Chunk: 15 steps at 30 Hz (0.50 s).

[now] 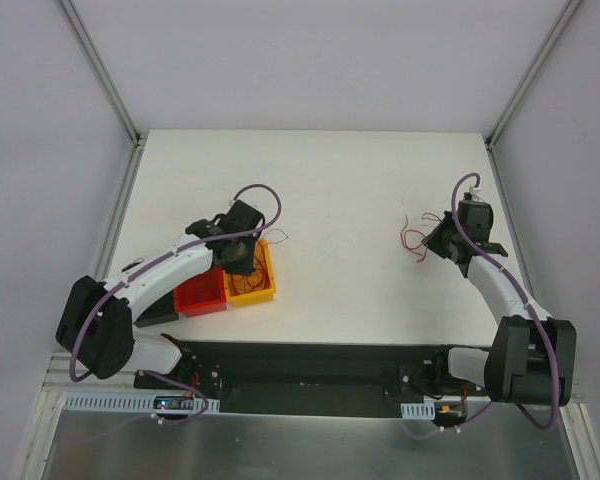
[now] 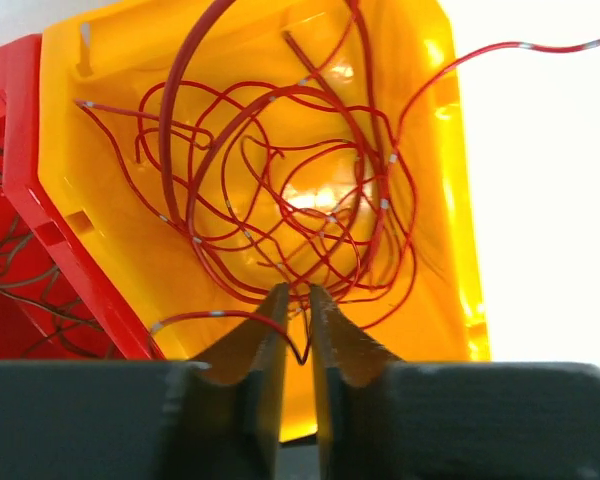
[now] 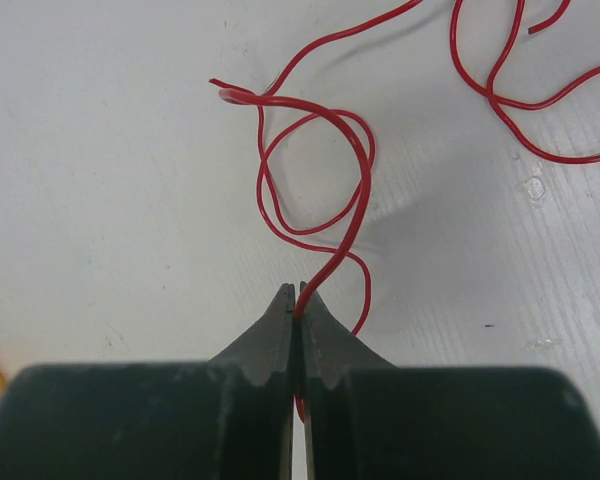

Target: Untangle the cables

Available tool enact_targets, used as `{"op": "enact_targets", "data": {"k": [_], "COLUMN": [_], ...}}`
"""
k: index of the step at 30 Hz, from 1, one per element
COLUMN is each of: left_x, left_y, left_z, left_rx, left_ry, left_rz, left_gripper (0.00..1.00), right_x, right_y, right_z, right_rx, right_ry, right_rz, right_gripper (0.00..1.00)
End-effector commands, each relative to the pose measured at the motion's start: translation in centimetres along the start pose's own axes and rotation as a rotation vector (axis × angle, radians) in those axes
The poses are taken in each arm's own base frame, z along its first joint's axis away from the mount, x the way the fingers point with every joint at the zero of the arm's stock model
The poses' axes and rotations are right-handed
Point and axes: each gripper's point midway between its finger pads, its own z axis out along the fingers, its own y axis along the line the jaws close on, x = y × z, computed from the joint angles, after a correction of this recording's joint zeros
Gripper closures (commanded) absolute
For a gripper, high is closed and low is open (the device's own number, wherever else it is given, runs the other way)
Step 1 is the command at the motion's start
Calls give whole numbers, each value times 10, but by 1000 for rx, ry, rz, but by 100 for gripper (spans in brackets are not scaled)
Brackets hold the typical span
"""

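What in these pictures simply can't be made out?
- Left wrist view: whether the left gripper grips a cable: too fine. The red bin is cut by the left edge.
- Top view: that gripper's tips, hidden under its wrist above the yellow bin.
- Right wrist view: the pinched red cable, lower end behind the right gripper.

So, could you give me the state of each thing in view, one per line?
Left pincer: slightly open, one cable strand in the gap.
Right pincer: shut on a looped red cable.
Yellow bin: holds tangled red cables.
Red bin: holds dark cables.
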Motion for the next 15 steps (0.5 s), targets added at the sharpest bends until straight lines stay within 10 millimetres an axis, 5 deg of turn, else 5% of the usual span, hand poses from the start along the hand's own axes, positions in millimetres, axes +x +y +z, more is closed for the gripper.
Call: {"op": "enact_targets", "data": {"k": [1, 7, 15], "left_x": [-19, -29, -54], "left_y": [-10, -16, -34], "left_z": [-30, -57, -81], "left_rx": [96, 159, 242], "left_ry": [-86, -133, -189], "left_rz": [-4, 33, 116], "left_gripper": [78, 38, 27], "right_x": [-6, -4, -4], "right_y": [9, 9, 10], "right_z": [-1, 0, 1], "right_rx": [-34, -35, -40], "right_ry": [-23, -17, -15], "right_rz": [0, 2, 5], "right_gripper": [100, 100, 100]}}
